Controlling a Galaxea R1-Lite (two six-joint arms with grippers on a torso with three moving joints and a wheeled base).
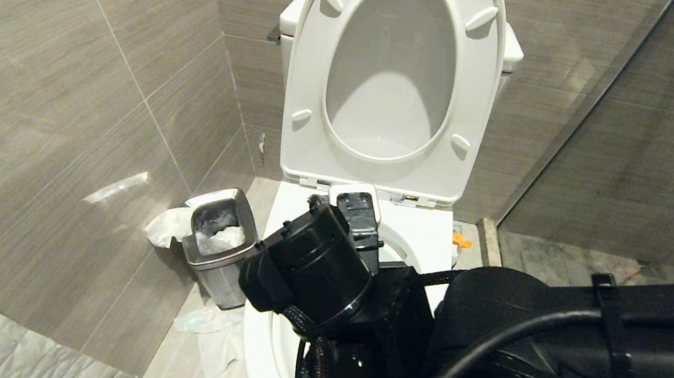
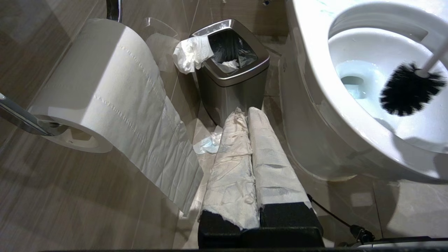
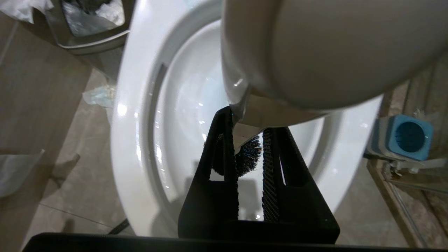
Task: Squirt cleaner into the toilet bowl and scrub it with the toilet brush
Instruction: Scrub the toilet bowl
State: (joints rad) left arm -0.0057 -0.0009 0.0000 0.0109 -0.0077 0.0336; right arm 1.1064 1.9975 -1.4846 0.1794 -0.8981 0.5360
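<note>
The white toilet bowl [image 1: 426, 233] stands ahead with its seat and lid [image 1: 305, 73] raised. My right gripper [image 3: 250, 126] hangs over the basin [image 3: 140, 122], shut on the white handle [image 3: 315, 52] of the toilet brush. The black bristle head [image 3: 248, 157] sits low inside the bowl. In the left wrist view the same bristle head [image 2: 407, 89] is against the bowl's inner wall [image 2: 315, 87], above the water. My left gripper [image 2: 246, 111] is parked low beside the toilet, its paper-wrapped fingers [image 2: 231, 157] shut on nothing. Bluish cleaner is in view in the bowl and on its rim.
A small steel bin [image 1: 221, 246] with tissue hanging from it stands left of the toilet, crumpled paper on the floor beside it. A toilet roll [image 2: 105, 87] hangs on the left wall. The blue-and-grey brush holder [image 3: 406, 136] sits on the floor right of the bowl.
</note>
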